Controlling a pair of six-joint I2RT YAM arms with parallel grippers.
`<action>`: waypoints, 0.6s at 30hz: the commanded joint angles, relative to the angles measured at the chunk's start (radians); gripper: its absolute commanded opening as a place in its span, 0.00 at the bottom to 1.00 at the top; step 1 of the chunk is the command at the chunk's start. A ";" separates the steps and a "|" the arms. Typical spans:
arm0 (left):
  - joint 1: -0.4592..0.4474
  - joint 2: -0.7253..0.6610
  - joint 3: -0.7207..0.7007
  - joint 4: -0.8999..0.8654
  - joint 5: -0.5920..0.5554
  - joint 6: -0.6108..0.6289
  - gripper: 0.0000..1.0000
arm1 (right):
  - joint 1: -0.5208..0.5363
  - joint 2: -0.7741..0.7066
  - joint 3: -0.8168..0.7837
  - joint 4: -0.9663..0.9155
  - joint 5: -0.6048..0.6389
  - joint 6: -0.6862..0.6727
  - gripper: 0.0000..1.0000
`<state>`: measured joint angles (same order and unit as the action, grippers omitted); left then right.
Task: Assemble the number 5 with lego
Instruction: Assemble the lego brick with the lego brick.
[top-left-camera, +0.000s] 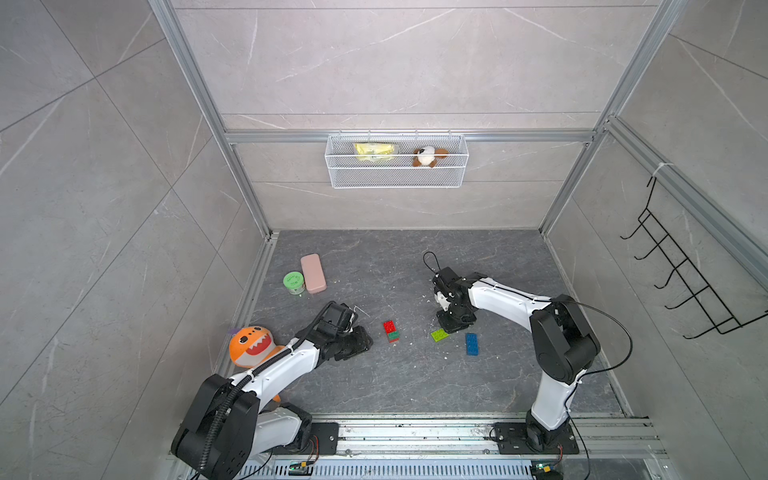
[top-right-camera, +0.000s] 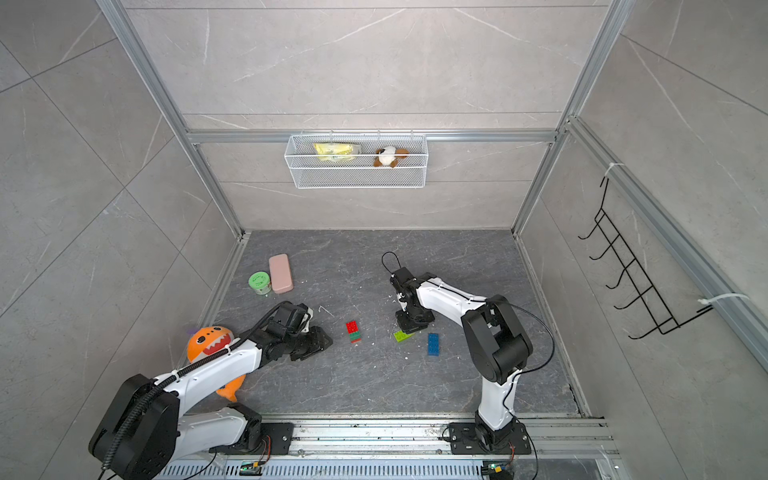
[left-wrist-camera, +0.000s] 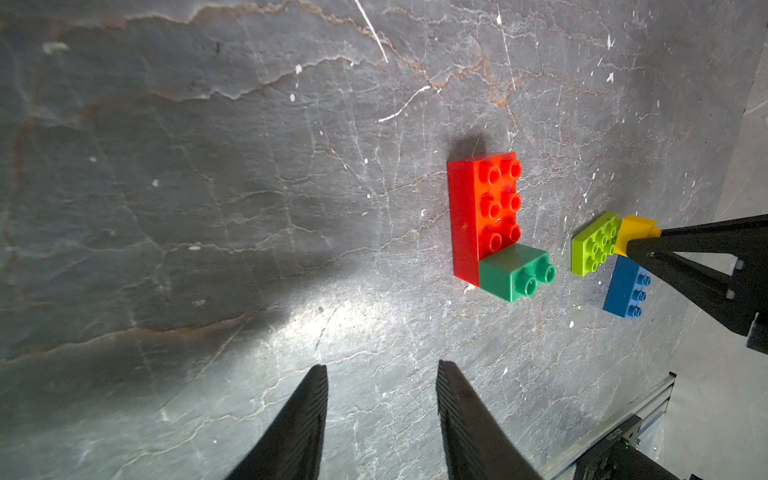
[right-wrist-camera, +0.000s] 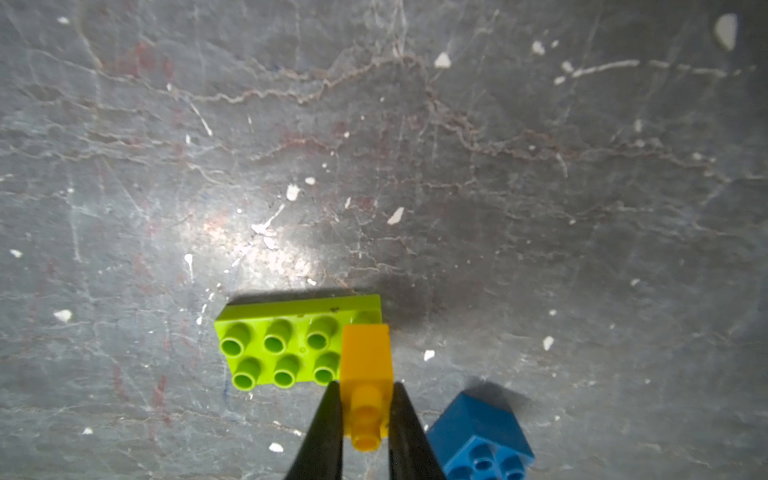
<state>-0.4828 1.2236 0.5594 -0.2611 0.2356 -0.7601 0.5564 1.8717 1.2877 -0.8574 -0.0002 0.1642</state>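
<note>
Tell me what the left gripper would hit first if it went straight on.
Likely the bare floor: the left gripper, jaws open, aims just beside the red brick, not at it, though depth is unclear.
</note>
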 joint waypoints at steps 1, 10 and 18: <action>-0.002 0.000 -0.010 0.005 -0.012 -0.018 0.47 | 0.019 0.085 -0.010 -0.071 -0.002 0.015 0.18; -0.003 -0.005 -0.019 0.009 -0.013 -0.021 0.47 | 0.027 0.128 0.051 -0.137 0.022 0.024 0.18; -0.003 -0.013 -0.023 0.009 -0.013 -0.023 0.47 | 0.031 0.174 0.106 -0.187 0.015 0.015 0.17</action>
<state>-0.4828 1.2236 0.5438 -0.2581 0.2356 -0.7692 0.5758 1.9678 1.4101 -0.9855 0.0330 0.1677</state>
